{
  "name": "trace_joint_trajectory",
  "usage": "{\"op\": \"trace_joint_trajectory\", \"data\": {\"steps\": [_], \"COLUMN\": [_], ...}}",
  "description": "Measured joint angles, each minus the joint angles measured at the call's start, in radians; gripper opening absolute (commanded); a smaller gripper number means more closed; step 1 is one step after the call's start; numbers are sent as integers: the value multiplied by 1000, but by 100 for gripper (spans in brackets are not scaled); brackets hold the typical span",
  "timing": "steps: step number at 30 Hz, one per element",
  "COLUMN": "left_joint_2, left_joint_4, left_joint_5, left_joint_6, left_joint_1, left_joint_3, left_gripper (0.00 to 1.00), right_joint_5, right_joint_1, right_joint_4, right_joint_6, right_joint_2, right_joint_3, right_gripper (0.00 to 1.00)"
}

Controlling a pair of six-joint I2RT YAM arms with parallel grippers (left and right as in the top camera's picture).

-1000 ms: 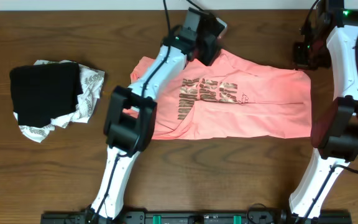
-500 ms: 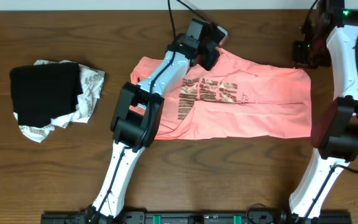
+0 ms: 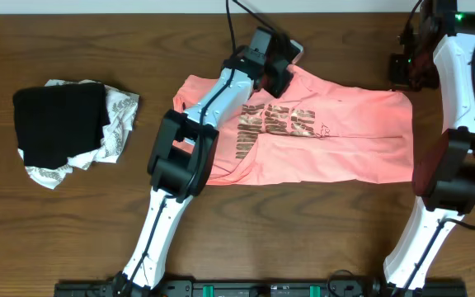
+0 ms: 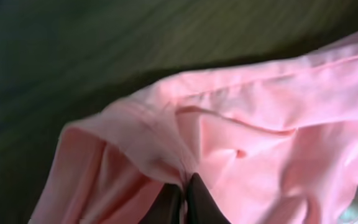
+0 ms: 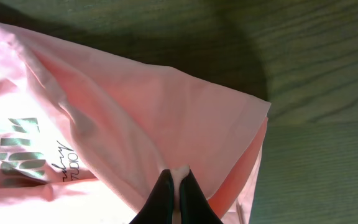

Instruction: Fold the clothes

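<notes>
**Both grippers pinching the T-shirt's far edge**

The T-shirt [image 3: 328, 136] is lying spread across the middle of the table [image 3: 72, 223], with its lettering [image 3: 275, 124] facing up. Its long near edge is running roughly straight from left to right. Its far edge is slanting, sitting farther away at the left than at the right.

The left gripper [image 3: 280, 59] is sitting at the far edge of the shirt, left of centre. In the left wrist view its jaws [image 4: 184, 190] are pressing together on a raised ridge of pink fabric beside a folded hem. The left arm [image 3: 180, 157] is reaching over the shirt's left end and covering part of it.

The right gripper [image 3: 404, 76] is sitting at the shirt's far right corner. In the right wrist view its jaws [image 5: 176, 180] are meeting on a small bunch of fabric just inside the edge, with the corner showing beyond them. The right arm [image 3: 460, 124] is standing to the right of the shirt's right edge.

A black garment [image 3: 56, 124] is resting on a white cloth [image 3: 120, 115] at the left, apart from the shirt, with bare wood between them. A wide strip of bare wood is showing along the near side of the shirt. Only a narrow strip is showing beyond its far edge.
</notes>
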Motion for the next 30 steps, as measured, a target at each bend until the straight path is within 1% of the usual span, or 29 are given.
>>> {"op": "trace_joint_trajectory", "data": {"steps": [5, 13, 20, 26, 28, 30], "left_joint_2": [-53, -224, -247, -247, -247, -247], "left_joint_4": [-114, -322, -495, -582, -602, -613], "left_joint_5": [-45, -103, -117, -117, -117, -117], "left_joint_6": [6, 24, 23, 23, 23, 25], "left_joint_1": [3, 3, 3, 2, -1, -4], "left_joint_3": [-1, 0, 0, 0, 0, 0], "left_gripper": [6, 6, 6, 6, 9, 17], "right_joint_5": [0, 13, 19, 19, 14, 10], "right_joint_1": [0, 0, 0, 10, 18, 25], "right_joint_4": [-5, -29, -111, -171, -183, -184], "right_joint_6": [0, 0, -1, -13, -28, -43], "right_joint_2": [0, 0, 0, 0, 0, 0], "right_joint_3": [0, 0, 0, 0, 0, 0], "right_gripper": [1, 1, 1, 1, 1, 1]}}
